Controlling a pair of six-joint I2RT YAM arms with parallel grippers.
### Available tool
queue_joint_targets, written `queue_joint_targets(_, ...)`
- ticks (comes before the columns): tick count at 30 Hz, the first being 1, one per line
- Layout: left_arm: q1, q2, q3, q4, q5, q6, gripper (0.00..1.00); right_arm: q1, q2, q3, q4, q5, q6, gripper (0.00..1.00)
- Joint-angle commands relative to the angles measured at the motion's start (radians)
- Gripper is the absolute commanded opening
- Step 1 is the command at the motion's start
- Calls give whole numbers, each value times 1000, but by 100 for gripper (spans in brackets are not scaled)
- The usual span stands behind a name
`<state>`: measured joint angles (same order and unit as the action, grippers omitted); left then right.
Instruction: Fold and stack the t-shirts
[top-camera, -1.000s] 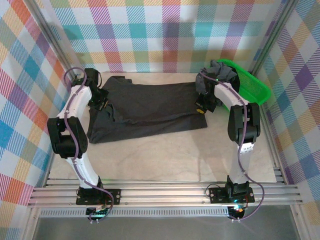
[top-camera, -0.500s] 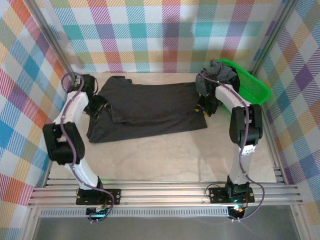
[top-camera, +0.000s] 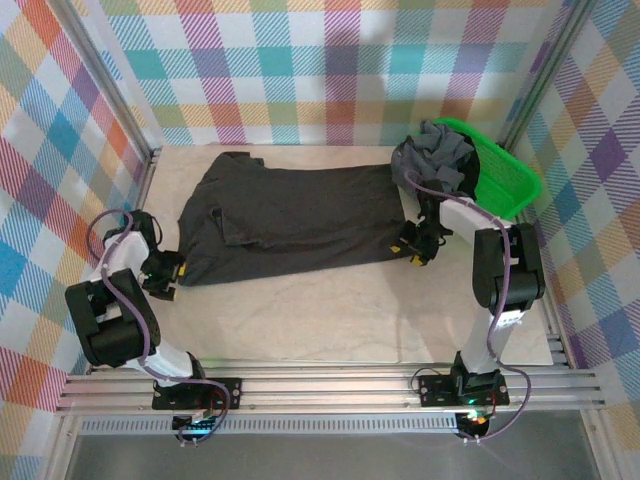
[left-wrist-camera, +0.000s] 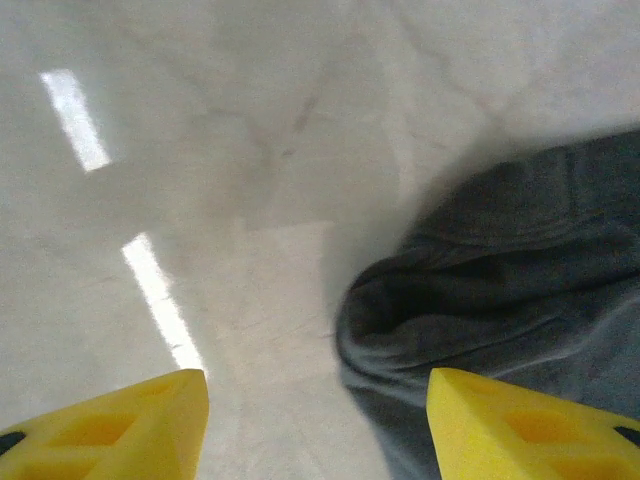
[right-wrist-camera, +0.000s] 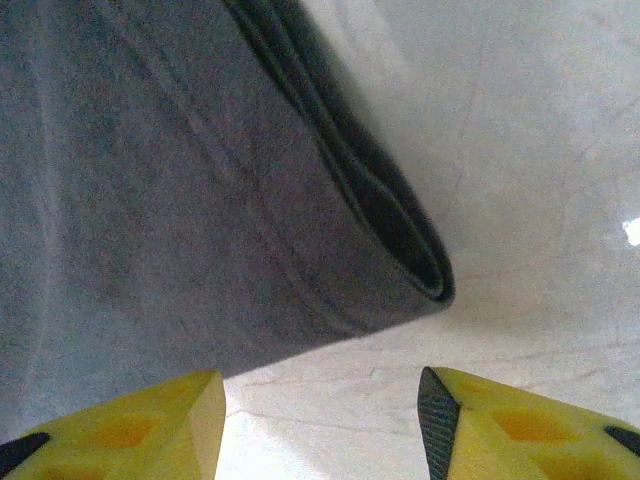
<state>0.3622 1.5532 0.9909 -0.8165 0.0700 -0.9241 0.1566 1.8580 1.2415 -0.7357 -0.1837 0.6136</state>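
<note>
A large charcoal-black t-shirt lies folded lengthwise across the far half of the table. My left gripper is low on the table at the shirt's near-left corner, open. In the left wrist view that rounded shirt corner lies in front of the right fingertip, with bare table between the jaws. My right gripper is open at the near-right corner. Its wrist view shows the folded shirt edge just beyond the fingertips, with nothing held. A medium grey t-shirt is heaped over the basket's left end.
The bright green plastic basket stands at the back right against the enclosure frame. Checked walls close in the table on three sides. Bare marble table stretches between the shirt and the near rail.
Both arms have swung from about the middle of the shirt's ends down to its near corners. The left gripper went furthest, toward the near left. The shirt's left end now lies flatter.
</note>
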Motion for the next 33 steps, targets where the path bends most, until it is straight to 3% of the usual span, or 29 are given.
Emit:
queue_joint_targets(1, 5, 45, 5, 71, 22, -2, 59, -27, 30, -8, 51, -37, -3, 54)
queue_joint_targets(6, 6, 74, 1, 113, 38, -8, 52, -33, 75, 19, 49, -47, -9, 51)
queue_joint_targets(10, 6, 60, 26, 84, 16, -3, 32, -32, 95, 20, 60, -26, -2, 44)
queue_joint_targets(19, 8, 69, 111, -36, -42, 61, 1, -32, 126, 70, 35, 56, -12, 10)
queue_joint_targets(23, 8, 99, 185, -124, -84, 110, 0, -32, 119, 75, 28, 78, -24, 0)
queue_joint_targets(33, -11, 162, 295, -288, -156, 264, 0, -30, 57, 43, 7, 96, -29, 0)
